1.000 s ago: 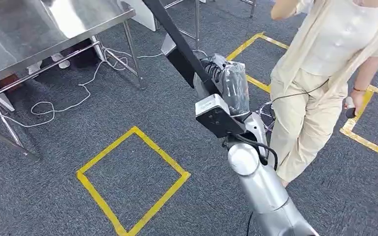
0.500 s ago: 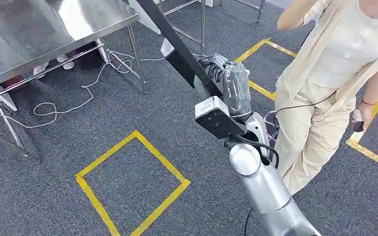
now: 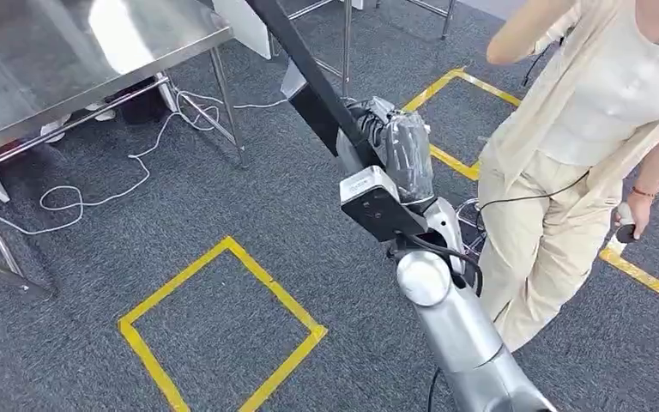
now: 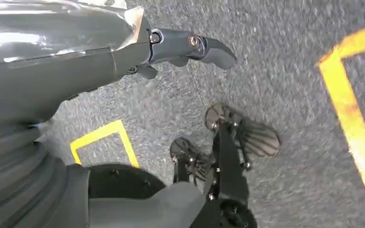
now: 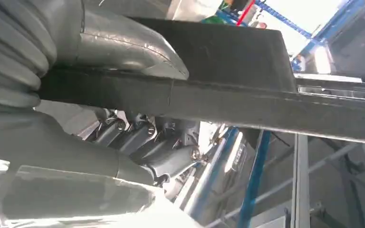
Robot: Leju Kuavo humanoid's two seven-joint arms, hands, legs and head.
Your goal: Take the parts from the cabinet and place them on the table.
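The part [image 3: 309,64] is a long, flat, matte-black bar with square edges, slanting from the top of the head view down to the right hand [image 3: 395,154], well above the grey carpet [image 3: 309,223]. The right hand (wrapped in a glossy, crinkled clear cover) grasps it: in the right wrist view the thick grey thumb [image 5: 138,47] presses on one face of the bar and the darker fingers [image 5: 147,142] curl under the other. The stainless steel table [image 3: 69,51], smooth and reflective on thin legs, stands apart to the left, with a white cable [image 3: 111,189] looped beneath it. Yellow tape squares [image 3: 223,326] mark the floor. The left hand [image 4: 123,47] hangs over the carpet with a dark finger [image 4: 195,45] extended, holding nothing. A person [image 3: 583,129] in cream clothes stands just beside the right arm.
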